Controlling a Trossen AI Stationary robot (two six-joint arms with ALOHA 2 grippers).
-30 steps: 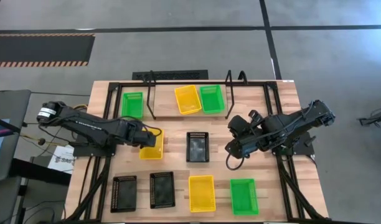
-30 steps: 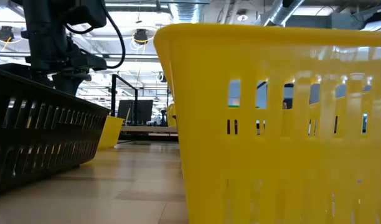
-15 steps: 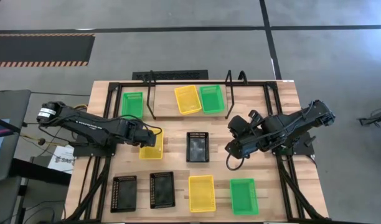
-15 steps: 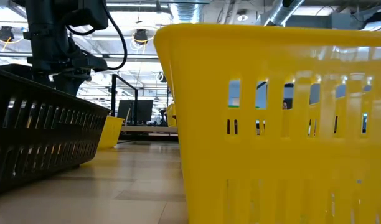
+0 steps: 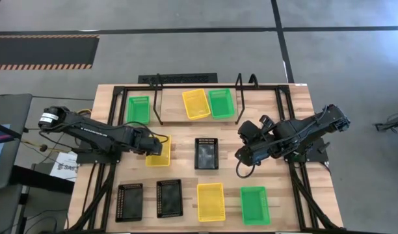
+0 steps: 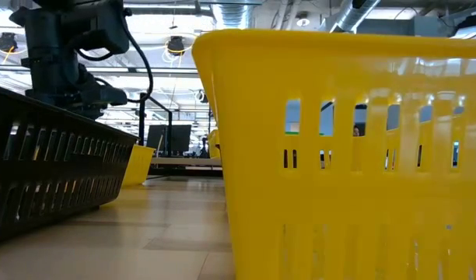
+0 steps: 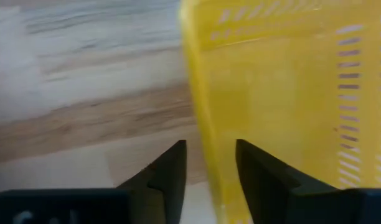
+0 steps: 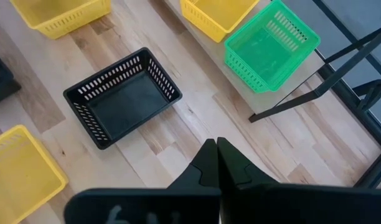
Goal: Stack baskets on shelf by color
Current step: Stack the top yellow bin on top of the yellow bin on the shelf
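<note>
Nine baskets show in the high view. On the shelf sit a yellow one and a green one. A green basket stands left of the shelf. My left gripper is open at the left side of a yellow basket, one finger outside its wall and one inside. My right gripper is shut and hovers right of the middle black basket, touching nothing. My left gripper comes from above and straddles the yellow basket's left side wall, with one finger outside and the other inside. I cannot tell whether either finger touches the wall. The basket rests flat on the table.
Along the near edge stand two black baskets, a yellow one and a green one. Bare tabletop lies between these and the middle row. The shelf's black upright loops rise at both ends.
My left gripper has come down a little over the yellow basket's left wall. The basket has stayed where it was, and the right arm has kept still.
</note>
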